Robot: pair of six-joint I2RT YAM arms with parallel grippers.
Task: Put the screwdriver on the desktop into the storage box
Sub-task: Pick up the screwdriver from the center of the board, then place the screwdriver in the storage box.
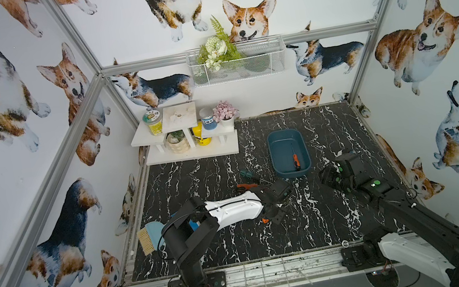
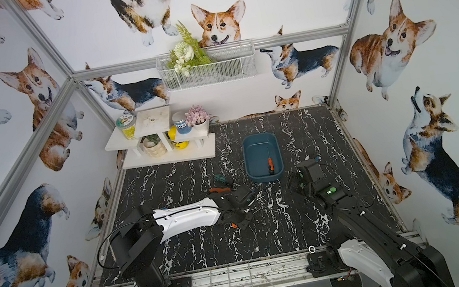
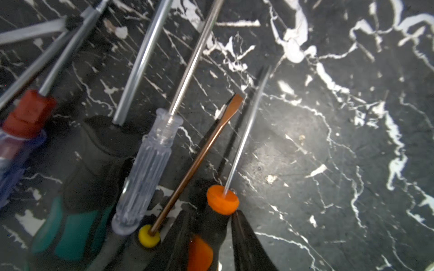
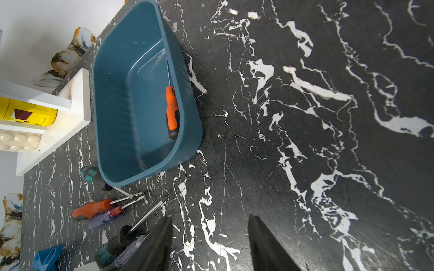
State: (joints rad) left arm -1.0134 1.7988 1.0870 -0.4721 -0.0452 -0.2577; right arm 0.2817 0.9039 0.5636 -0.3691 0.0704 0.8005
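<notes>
In the left wrist view my left gripper (image 3: pixel 210 212) is shut on the black handle of an orange-and-black screwdriver (image 3: pixel 223 199), one finger on each side just behind its orange collar. That screwdriver lies low over the desktop (image 3: pixel 328 164). In a top view this gripper (image 1: pixel 268 217) sits over the pile of tools. The teal storage box (image 1: pixel 282 151) (image 4: pixel 122 105) holds another orange-and-black screwdriver (image 1: pixel 296 162) (image 4: pixel 172 110) along one long wall. My right gripper (image 4: pixel 210 217) hangs open and empty over bare desktop beside the box.
Several more screwdrivers lie fanned beside the held one: a clear one (image 3: pixel 148 169), a green-and-black one (image 3: pixel 77 211), a yellow-collared one (image 3: pixel 195 164) and a red-and-blue one (image 3: pixel 23 122). A white tiered shelf (image 1: pixel 192 153) stands at the back left, a blue dustpan (image 1: pixel 150 233) at the left edge.
</notes>
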